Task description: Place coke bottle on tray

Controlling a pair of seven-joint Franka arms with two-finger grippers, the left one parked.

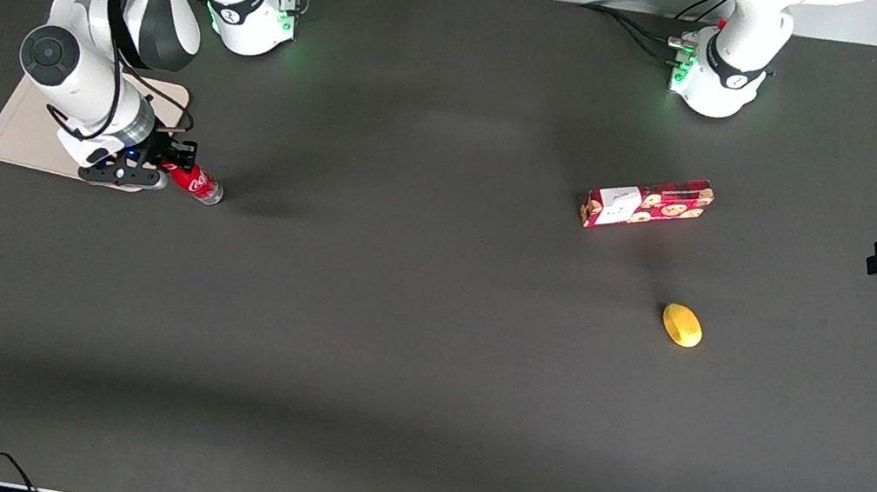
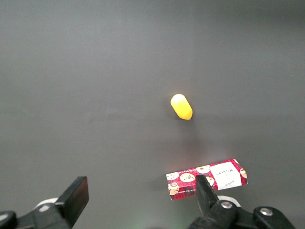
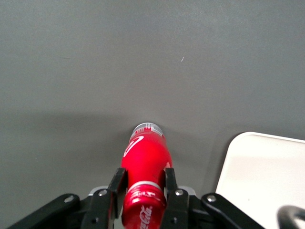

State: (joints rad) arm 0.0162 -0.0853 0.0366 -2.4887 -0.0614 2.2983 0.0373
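The coke bottle (image 1: 195, 183) is a small slim red bottle with white script and a silvery base. It is held upright, beside the tray's corner nearest the front camera. My right gripper (image 1: 168, 166) is shut on the bottle near its red cap. In the right wrist view the bottle (image 3: 144, 164) points away from the camera, with the fingers (image 3: 117, 183) pressed on its neck on both sides of the gripper (image 3: 144, 183). The cream-beige tray (image 1: 26, 128) lies flat at the working arm's end of the table, partly hidden under my arm. Its rounded corner shows in the right wrist view (image 3: 259, 171).
A red cookie box (image 1: 648, 203) lies toward the parked arm's end of the table, with a yellow lemon-like object (image 1: 682, 325) nearer the front camera. Both show in the left wrist view, the box (image 2: 207, 178) and the yellow object (image 2: 181, 106). A dark mat covers the table.
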